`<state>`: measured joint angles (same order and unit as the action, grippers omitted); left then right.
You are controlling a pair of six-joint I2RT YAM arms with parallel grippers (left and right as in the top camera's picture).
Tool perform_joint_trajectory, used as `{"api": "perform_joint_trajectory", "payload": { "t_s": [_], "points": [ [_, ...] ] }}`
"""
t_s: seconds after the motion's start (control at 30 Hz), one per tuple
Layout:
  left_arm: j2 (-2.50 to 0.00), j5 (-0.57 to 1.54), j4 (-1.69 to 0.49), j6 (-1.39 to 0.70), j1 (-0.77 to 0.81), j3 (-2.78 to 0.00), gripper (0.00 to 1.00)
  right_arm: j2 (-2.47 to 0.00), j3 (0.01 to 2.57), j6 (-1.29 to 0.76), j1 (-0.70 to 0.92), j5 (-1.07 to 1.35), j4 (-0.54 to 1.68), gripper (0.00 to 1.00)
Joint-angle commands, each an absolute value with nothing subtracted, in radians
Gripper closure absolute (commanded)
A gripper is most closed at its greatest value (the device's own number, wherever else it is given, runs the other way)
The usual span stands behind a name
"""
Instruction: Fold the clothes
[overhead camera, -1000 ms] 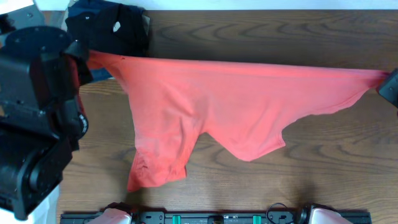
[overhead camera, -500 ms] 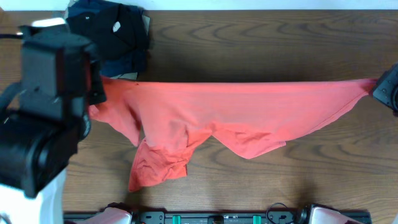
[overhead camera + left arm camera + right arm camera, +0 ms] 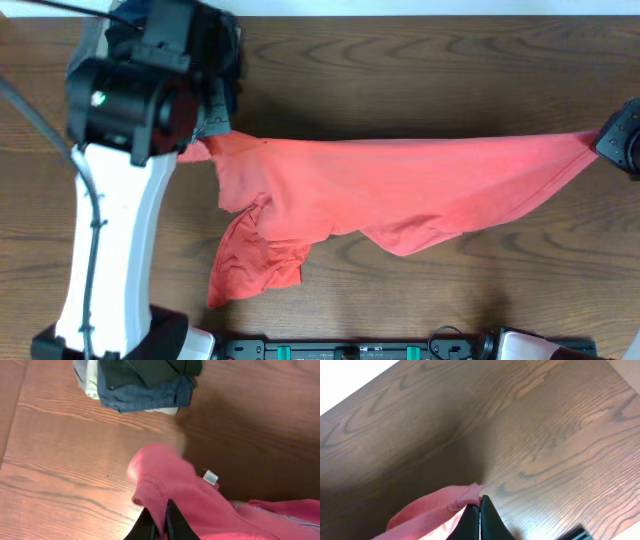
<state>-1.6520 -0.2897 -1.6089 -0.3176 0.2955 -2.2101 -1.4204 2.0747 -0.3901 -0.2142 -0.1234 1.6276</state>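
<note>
We saw the coral-red T-shirt stretched out over the wooden table, with its long axis running left to right between the two arms. Its upper edge was pulled taut and nearly level from one gripper to the other. The rest of the cloth sagged toward the near edge of the table in loose folds. One bunched part lay crumpled on the wood below the left end.

The left gripper had its jaws pressed close together, pinching a thin fold of the shirt. In the left wrist view a small white neck label showed just beside that fold, so the collar end of the shirt pointed left. From overhead this gripper was visible over the left end of the shirt.

The right gripper sat at the far right edge of the table. Its jaws were closed on a thin tip of the fabric, and the shirt narrowed to a point there.

A stack of folded garments, black over navy over a pale layer, lay at the far left corner. It was near the left gripper and apart from the shirt in the left wrist view.
</note>
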Motion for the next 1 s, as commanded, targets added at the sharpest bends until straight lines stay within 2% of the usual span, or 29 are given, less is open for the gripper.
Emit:
{"api": "perform_joint_trajectory", "payload": {
  "t_s": [0.0,0.33,0.67,0.97],
  "points": [
    [-1.643,-0.328,-1.649,-0.328,0.287,-2.223,0.94,-1.429,2.08,-0.364,-0.233,-0.15,1.631,0.99],
    [-1.395,-0.466,-1.636,-0.353,0.287,-2.223,0.94,-1.417,2.08,-0.366,-0.233,-0.127,1.639,0.99],
    [-1.108,-0.465,-1.519,-0.357,0.287,-2.226,0.94,-1.343,2.08,-0.365,-0.233,-0.089,1.635,0.99],
    [-1.11,-0.536,-1.486,-0.349,0.287,-2.225,0.94,-1.314,2.08,-0.366,-0.233,-0.104,1.561,0.99]
  ]
}}
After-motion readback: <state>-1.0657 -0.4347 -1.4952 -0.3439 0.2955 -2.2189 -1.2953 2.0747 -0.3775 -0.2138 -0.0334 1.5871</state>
